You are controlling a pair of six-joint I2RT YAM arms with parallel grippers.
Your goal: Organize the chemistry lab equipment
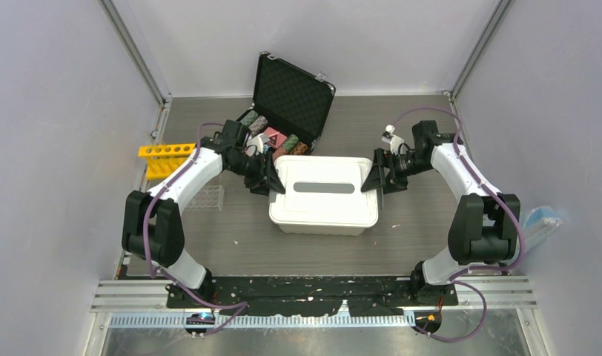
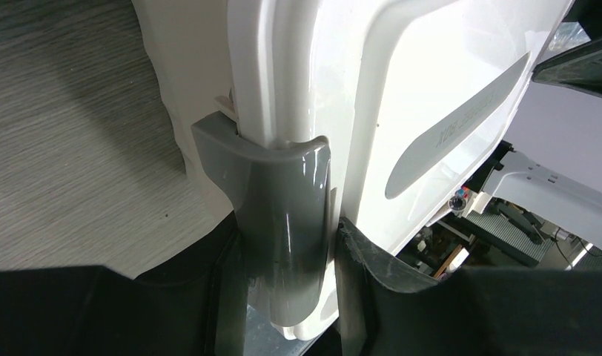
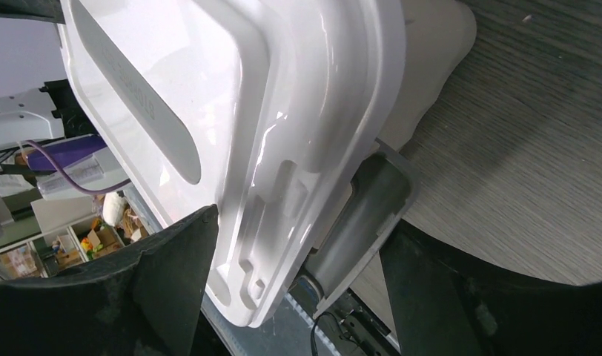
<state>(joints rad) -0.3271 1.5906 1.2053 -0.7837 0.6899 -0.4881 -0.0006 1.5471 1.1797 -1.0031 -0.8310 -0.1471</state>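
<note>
Grey desk (image 1: pixel 417 133) carries a lidded white bin (image 1: pixel 324 211) at its middle. The left gripper (image 1: pixel 274 182) clamps the bin's grey latch (image 2: pixel 283 208), while the right gripper (image 1: pixel 376 179) stands apart. The yellow tube rack (image 1: pixel 164 157) sits at the left edge, seemingly not yet stowed.

White box lid (image 1: pixel 302 206) is seen as glossy smooth plastic; grey latch (image 2: pixel 283 215) is glossy plastic too. Table (image 1: pixel 417 141) is noted matt, wood-grained. Case lining (image 1: pixel 290 96) is seen as dimpled matt foam.

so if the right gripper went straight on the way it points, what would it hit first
Most likely the grey latch on the box's right end, which sits between the right gripper's open jaws, with the lid edge right beside it. Depth is unclear this close.
</note>
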